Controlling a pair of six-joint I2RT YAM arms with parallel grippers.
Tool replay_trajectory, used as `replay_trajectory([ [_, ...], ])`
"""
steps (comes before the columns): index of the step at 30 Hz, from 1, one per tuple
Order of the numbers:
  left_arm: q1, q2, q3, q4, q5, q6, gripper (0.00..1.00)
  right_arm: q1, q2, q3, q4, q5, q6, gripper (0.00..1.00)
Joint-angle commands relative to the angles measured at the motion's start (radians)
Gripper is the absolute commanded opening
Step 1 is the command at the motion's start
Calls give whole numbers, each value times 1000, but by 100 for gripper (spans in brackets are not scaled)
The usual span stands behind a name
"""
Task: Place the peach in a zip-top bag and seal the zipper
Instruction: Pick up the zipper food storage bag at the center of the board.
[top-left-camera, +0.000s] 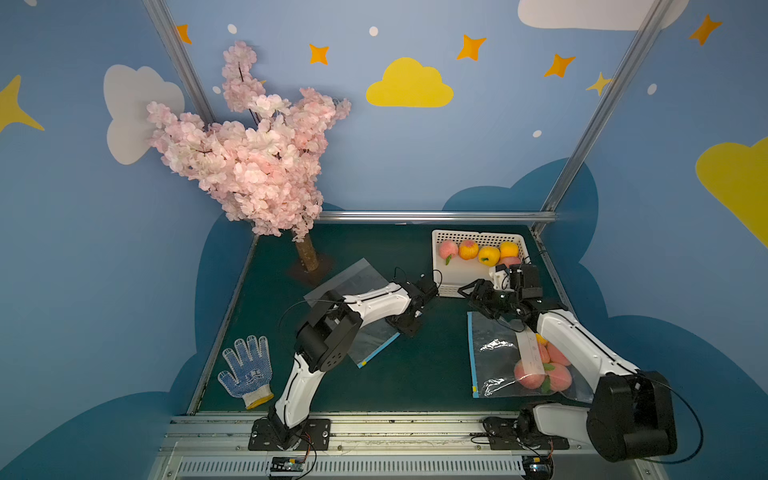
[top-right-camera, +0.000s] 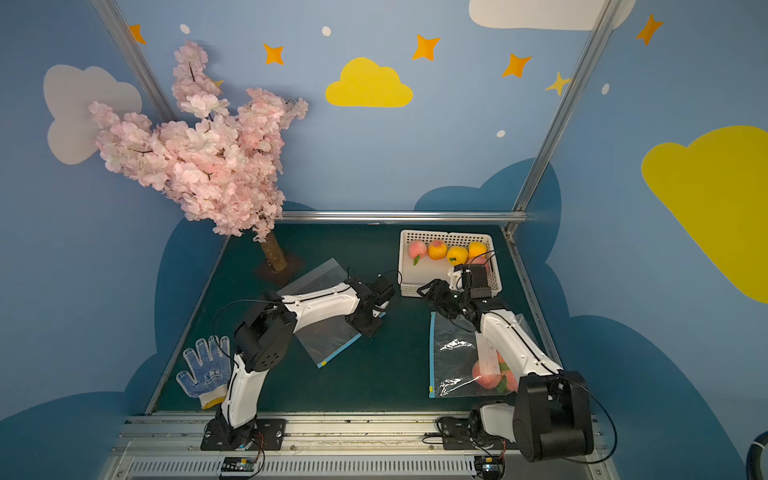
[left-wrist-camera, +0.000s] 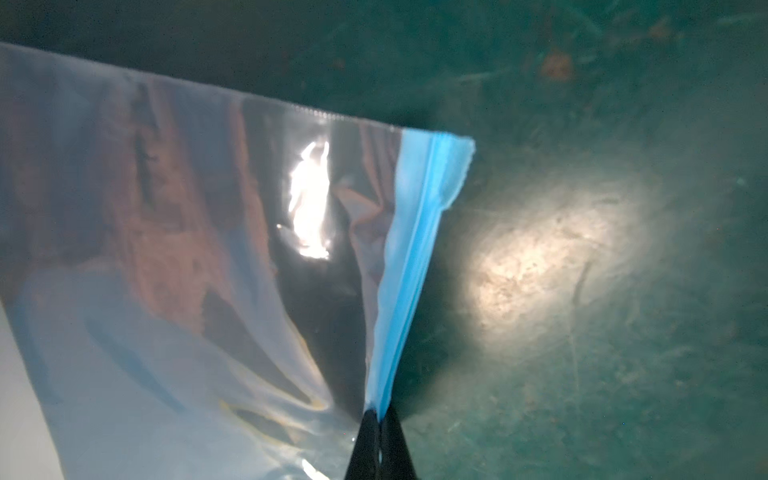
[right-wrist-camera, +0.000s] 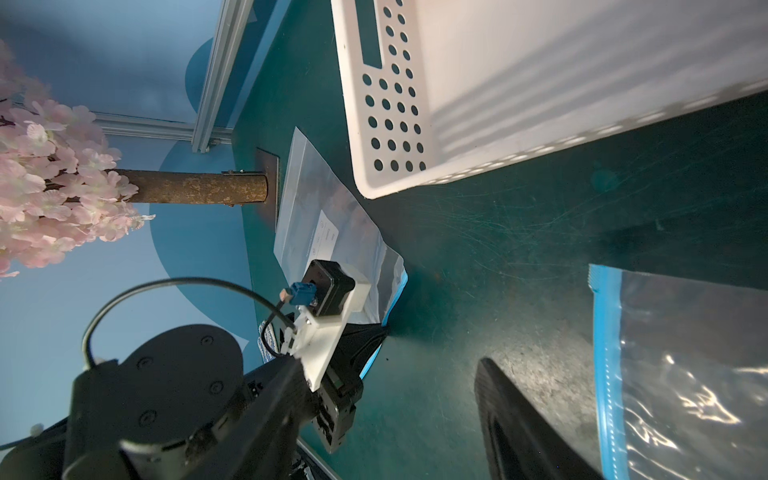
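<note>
The left hand (left-wrist-camera: 379, 419) is pinched fully together on the blue zipper strip (left-wrist-camera: 415, 257) of an empty zip-top bag (left-wrist-camera: 166, 270), and the plastic puckers toward the grip. The rest of that bag lies on the green bench (left-wrist-camera: 623, 332), reaching toward the foot of the blossom tree (top-left-camera: 249, 158). A white label (right-wrist-camera: 328, 237) on it carries printed lines too small to read.

The right hand (top-left-camera: 471, 294) hovers with its jaws apart and nothing between them, just in front of the white basket (top-left-camera: 478, 237). In the basket sit pink and yellow peaches (top-left-camera: 449, 249). More, the bagged peaches (top-left-camera: 530, 374), lie inside a second bag (top-left-camera: 494, 353) partly under the right arm, and its label strip (top-left-camera: 530, 353) is illegible.

A dotted glove (top-left-camera: 247, 370) lies near the left arm's base; its blue palm print cannot be read.
</note>
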Motion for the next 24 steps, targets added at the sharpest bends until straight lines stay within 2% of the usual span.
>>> replay_trajectory([
  [1, 38, -52, 4, 7, 136, -35, 3, 9, -4, -20, 21, -28, -19, 66],
  [5, 87, -113, 1, 33, 282, -90, 3, 62, 6, -50, 91, -53, -17, 65],
  [13, 151, -178, 8, 101, 472, -185, 3, 248, 79, -161, 357, -60, 57, 58],
  [20, 174, -204, 8, 133, 505, -209, 3, 376, 198, -140, 515, -109, 77, 43],
  [24, 177, -211, 9, 137, 505, -213, 3, 400, 233, -140, 579, -134, 98, 42],
])
